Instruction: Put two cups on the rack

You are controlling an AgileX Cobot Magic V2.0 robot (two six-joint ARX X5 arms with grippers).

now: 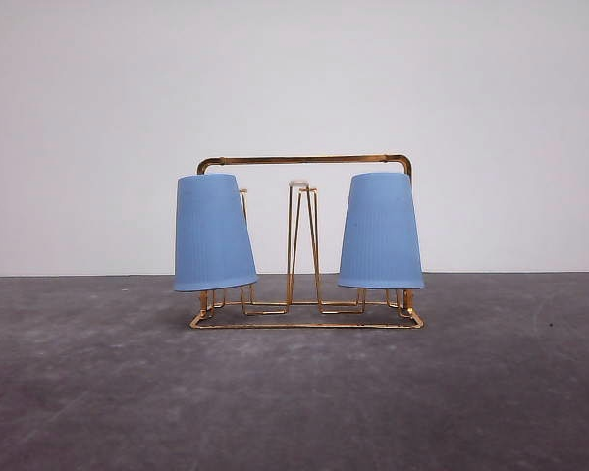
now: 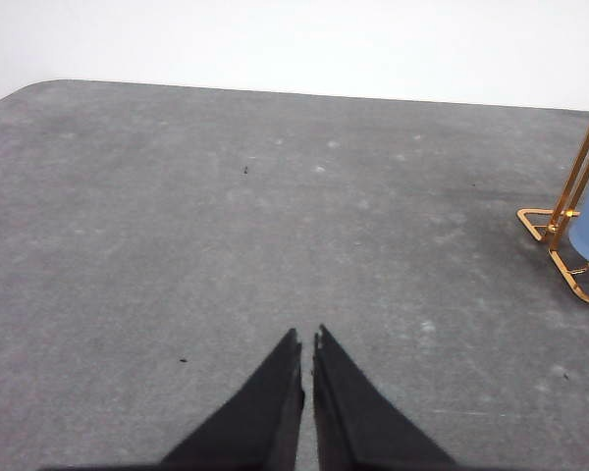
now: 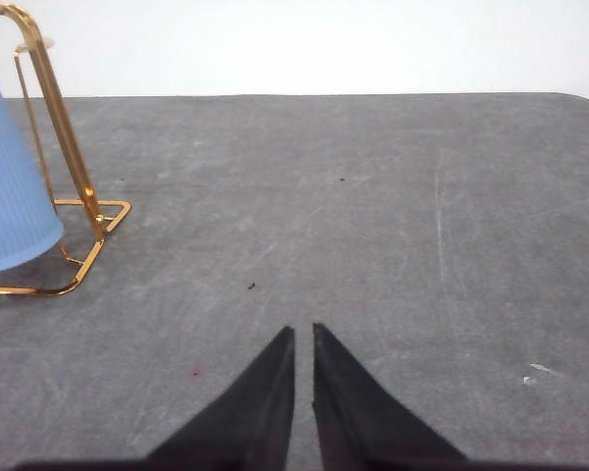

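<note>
Your left gripper has its black fingers drawn together to a narrow slit, holding nothing, above bare grey table; your right gripper is the same, tips nearly meeting and empty. From each wrist you see a corner of the rack off to the side, well apart from the fingertips. In the front view the thin gold wire rack stands mid-table, with a rectangular base and arched top bar. Both light blue ribbed cups sit upside down on its pegs: the left cup tilted slightly, the right cup nearly upright. A white-tipped peg stands bare between them.
</note>
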